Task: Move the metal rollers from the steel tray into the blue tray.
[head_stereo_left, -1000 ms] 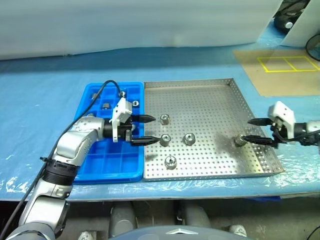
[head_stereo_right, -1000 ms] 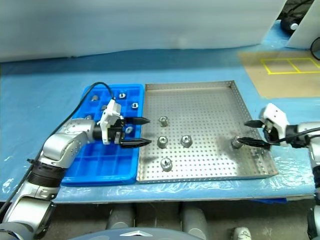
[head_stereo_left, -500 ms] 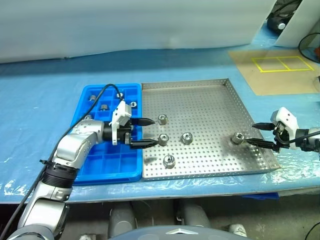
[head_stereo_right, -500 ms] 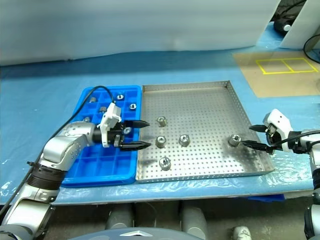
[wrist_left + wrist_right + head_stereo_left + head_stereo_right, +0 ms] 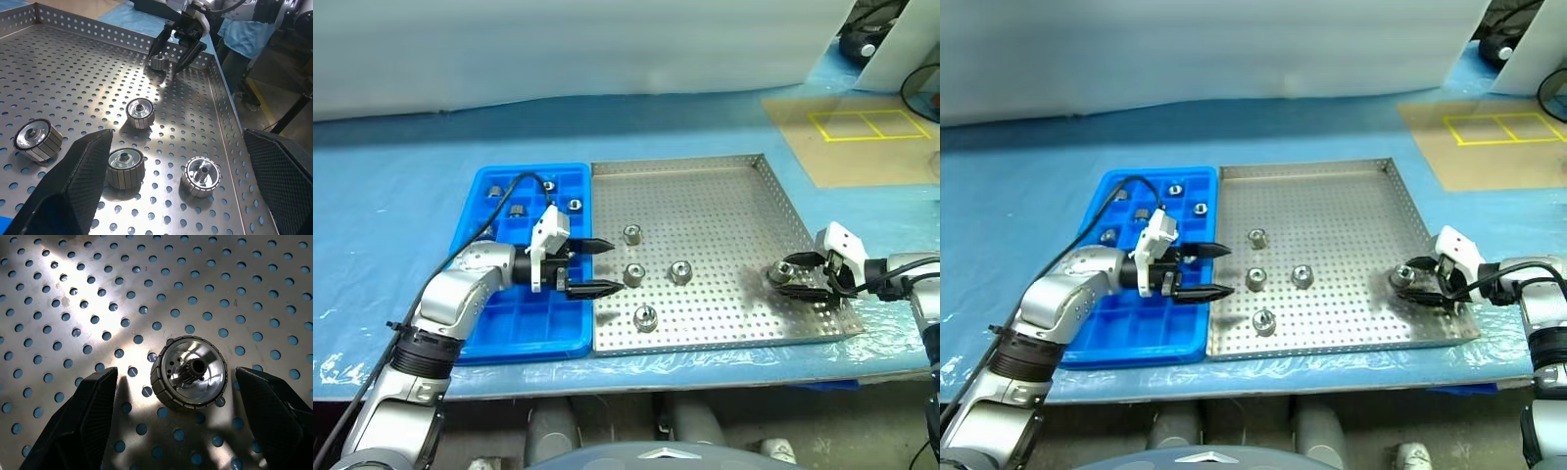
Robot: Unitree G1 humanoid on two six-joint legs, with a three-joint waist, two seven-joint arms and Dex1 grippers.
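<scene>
The bench [image 5: 391, 196] has a blue sheet over it, and two trays sit on it side by side, touching. The big steel tray [image 5: 705, 186] is full of little holes. The blue tray [image 5: 475, 230] is beside it on the robot's left, so a roller only has a short way to go.

The left gripper [image 5: 603, 266] hangs over the place where the two trays meet. Its jaws are wide open and hold nothing, probably ready for the rollers close by.

The right gripper [image 5: 788, 277] is low at the right side of the steel tray. Its jaws are open, one on each side of a roller [image 5: 191, 372], not squeezing it, so it looks about to grab.

The metal rollers [image 5: 141, 112] are small, round and shiny, with a dark hole in the middle. Five sit in the steel tray. A few rest in the blue tray's far squares.
</scene>
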